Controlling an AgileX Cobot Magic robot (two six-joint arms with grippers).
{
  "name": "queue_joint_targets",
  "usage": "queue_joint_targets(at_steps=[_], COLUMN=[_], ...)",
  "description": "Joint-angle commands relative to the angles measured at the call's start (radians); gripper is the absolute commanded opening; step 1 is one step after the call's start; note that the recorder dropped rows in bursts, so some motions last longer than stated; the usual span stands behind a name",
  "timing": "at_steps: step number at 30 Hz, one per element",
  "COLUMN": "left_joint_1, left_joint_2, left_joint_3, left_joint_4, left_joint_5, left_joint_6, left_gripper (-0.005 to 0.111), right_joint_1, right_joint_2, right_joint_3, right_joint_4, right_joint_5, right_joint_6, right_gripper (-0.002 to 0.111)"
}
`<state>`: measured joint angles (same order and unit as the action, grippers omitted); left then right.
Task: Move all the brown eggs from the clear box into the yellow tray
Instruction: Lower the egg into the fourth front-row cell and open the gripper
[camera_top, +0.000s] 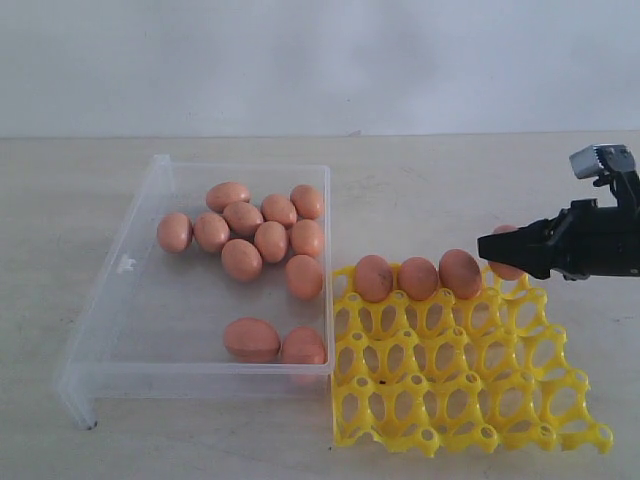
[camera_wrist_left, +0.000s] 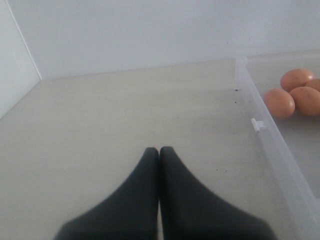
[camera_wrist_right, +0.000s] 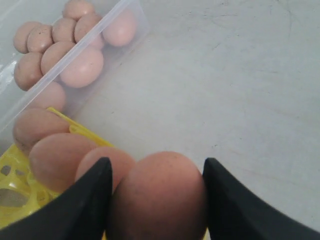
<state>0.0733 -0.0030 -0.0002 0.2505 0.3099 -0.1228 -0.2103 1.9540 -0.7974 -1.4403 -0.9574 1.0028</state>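
Note:
My right gripper (camera_top: 503, 250) (camera_wrist_right: 156, 167) is shut on a brown egg (camera_wrist_right: 161, 197) (camera_top: 506, 268), which it holds over the back right corner of the yellow tray (camera_top: 470, 385). Three brown eggs (camera_top: 418, 278) sit in the tray's back row beside it. The clear box (camera_top: 120, 330) lies left of the tray. It holds several eggs clustered at the back (camera_top: 258, 232) and two near the front (camera_top: 251, 339). My left gripper (camera_wrist_left: 159, 150) is shut and empty over bare table beside the box wall (camera_wrist_left: 272, 150); it does not show in the exterior view.
The tray's front three rows of cups (camera_top: 450, 400) stand empty. Pale tabletop (camera_top: 450, 180) stretches behind the tray and box up to a white wall (camera_top: 320, 60). The box's latch tab (camera_top: 126, 264) sticks up on its left wall.

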Motion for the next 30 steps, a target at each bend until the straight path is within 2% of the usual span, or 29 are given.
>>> queue_joint_targets(at_steps=[1,11,13,18,20,30], left_joint_1=[-0.005,-0.005,-0.005,-0.005,-0.005,-0.005], left_joint_2=[0.003,0.003,0.003,0.003,0.003,0.003], left_joint_3=[0.000,0.000,0.000,0.000,0.000,0.000], left_joint_4=[0.002,0.002,0.002,0.002,0.002,0.002], left_joint_5=[-0.006,-0.006,-0.006,-0.006,-0.006,-0.006], left_joint_6=[-0.004,-0.004,-0.004,-0.004,-0.004,-0.004], left_gripper=[-0.004,-0.004,-0.004,-0.004,-0.004,-0.004], right_joint_1=[0.000,0.000,0.000,0.000,0.000,0.000], right_joint_2=[0.001,0.001,0.001,0.001,0.001,0.001], right_joint_3=[-0.005,-0.005,-0.005,-0.005,-0.005,-0.005], right_joint_4=[-0.014,-0.008,-0.006,0.021,0.021,0.015], right_joint_5=[-0.017,0.021,0.026,0.028,0.028,0.062], right_joint_6=[-0.010,-0.065,-0.075,-0.078,-0.078,-0.076], right_gripper=[0.000,0.000,0.005,0.036,0.043,0.045])
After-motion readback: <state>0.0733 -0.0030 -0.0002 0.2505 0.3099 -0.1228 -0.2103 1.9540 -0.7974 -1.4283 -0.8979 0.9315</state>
